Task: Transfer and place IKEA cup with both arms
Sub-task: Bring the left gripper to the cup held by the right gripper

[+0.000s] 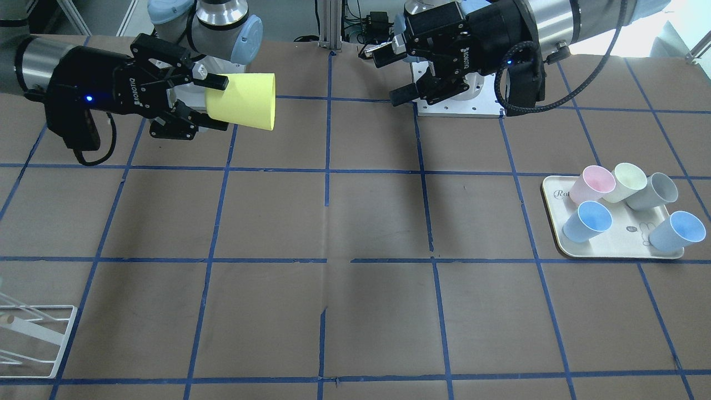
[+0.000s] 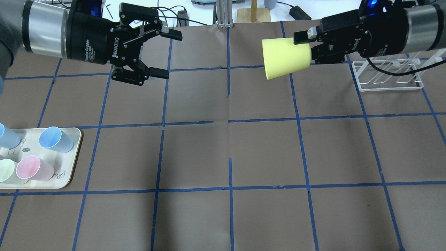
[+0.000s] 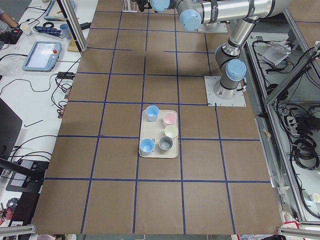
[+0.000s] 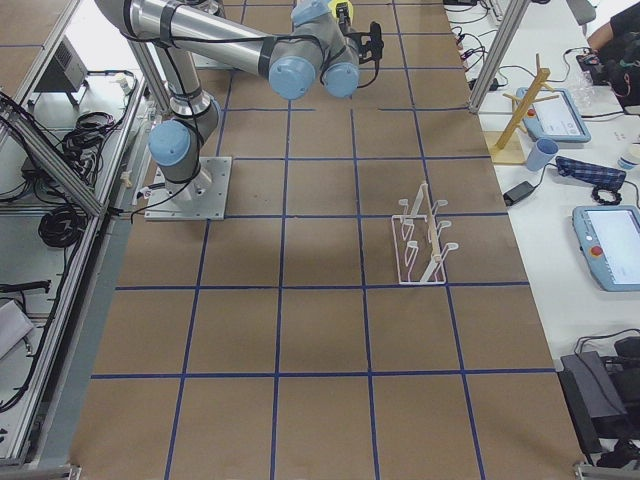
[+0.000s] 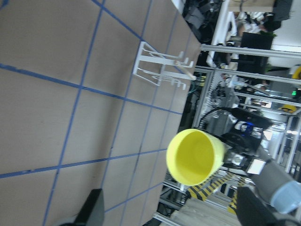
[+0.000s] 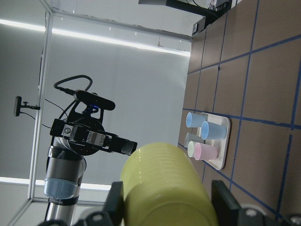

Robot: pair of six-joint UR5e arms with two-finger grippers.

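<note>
One bright yellow IKEA cup (image 2: 284, 57) hangs sideways high above the surface's (image 2: 223, 157) right half, its narrow base clamped in the right tool (image 2: 308, 48), mouth facing the left tool (image 2: 169, 54), whose jaws stand wide apart, well away. A misaligned handover could knock the smooth, tapered cup loose.

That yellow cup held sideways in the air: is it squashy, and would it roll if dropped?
The yellow cup is probably light and fairly stiff: the right gripper holds it sideways by its base, undented. Tapered, it would likely roll in a curve.
</note>
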